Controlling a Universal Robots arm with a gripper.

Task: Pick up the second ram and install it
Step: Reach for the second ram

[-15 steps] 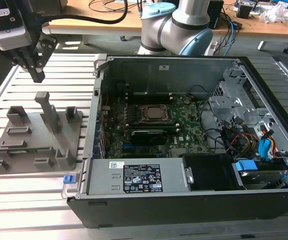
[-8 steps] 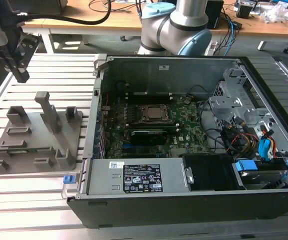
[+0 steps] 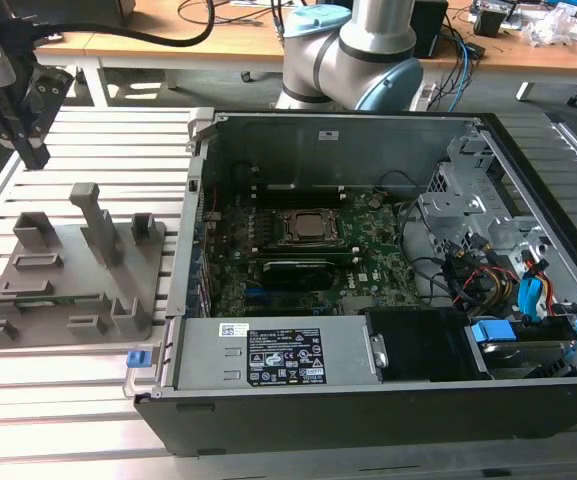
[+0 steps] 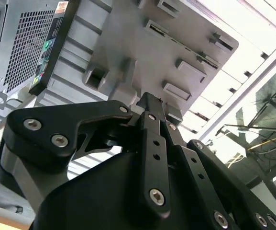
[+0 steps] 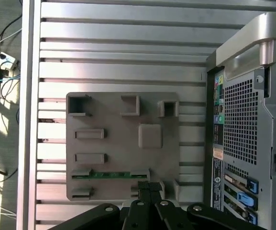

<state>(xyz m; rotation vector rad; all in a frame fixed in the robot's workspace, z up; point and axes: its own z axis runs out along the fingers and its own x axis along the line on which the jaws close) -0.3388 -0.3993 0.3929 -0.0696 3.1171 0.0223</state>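
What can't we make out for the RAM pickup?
RAM stick: chips too small, first wrist view; a green sliver in the tray, exterior view.
Motherboard slots: too dark to tell filled from empty, exterior view.
Tray's end: behind the gripper, second wrist view.

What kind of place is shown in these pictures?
Probably a robotics lab or workshop: a robot arm stands by an open computer case on a slatted metal table, with wooden desks and cables behind.
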